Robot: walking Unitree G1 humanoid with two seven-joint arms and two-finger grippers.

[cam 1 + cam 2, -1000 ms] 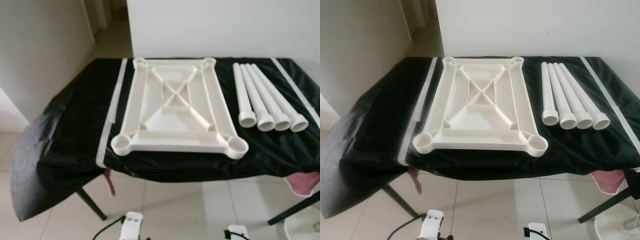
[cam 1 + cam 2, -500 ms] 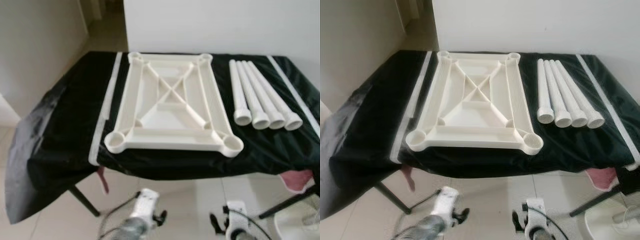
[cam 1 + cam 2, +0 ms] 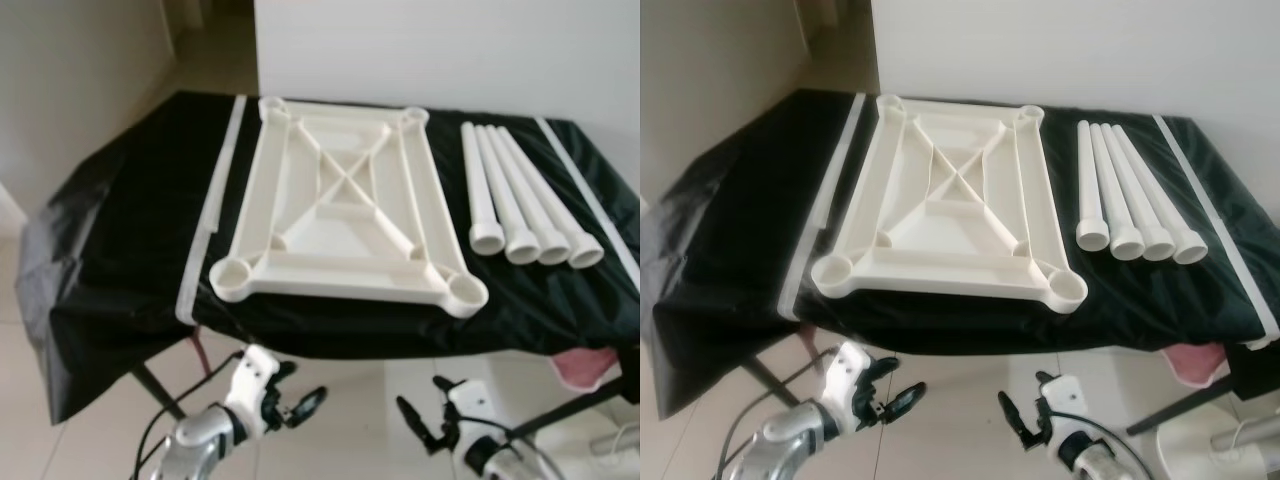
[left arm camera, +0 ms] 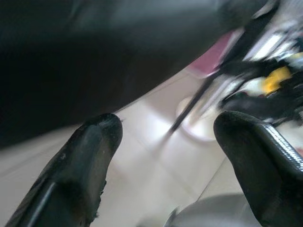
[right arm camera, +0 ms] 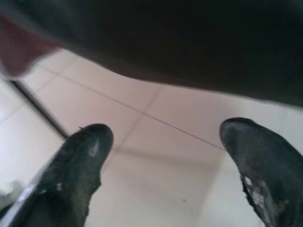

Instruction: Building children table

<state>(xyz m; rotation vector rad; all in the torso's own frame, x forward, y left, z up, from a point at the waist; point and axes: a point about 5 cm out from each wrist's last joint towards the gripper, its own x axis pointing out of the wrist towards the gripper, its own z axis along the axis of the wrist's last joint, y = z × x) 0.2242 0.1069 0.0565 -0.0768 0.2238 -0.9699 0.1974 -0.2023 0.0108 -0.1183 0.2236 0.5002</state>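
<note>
A white plastic children's tabletop (image 3: 330, 235) lies upside down on the black-covered table (image 3: 130, 230), ribs up, with a round leg socket at each corner. To its right, several white tube legs (image 3: 483, 200) lie side by side, wide ends toward me. Both grippers are low, in front of and below the table's front edge. My left gripper (image 3: 300, 390) is open and holds nothing, as the left wrist view (image 4: 163, 142) shows. My right gripper (image 3: 422, 405) is open too, with tiled floor between its fingers (image 5: 75, 165).
White tape strips (image 3: 215, 215) run along the black cloth. A pink cloth (image 3: 585, 365) hangs under the table's right side. Black table legs (image 3: 150, 385) slant down to the tiled floor. A white round base (image 3: 1230, 440) stands at the lower right. A white wall backs the table.
Both arms have risen into view from the bottom edge, and their grippers now show below the table's front edge. The camera has shifted slightly; the tabletop and legs lie as before.
</note>
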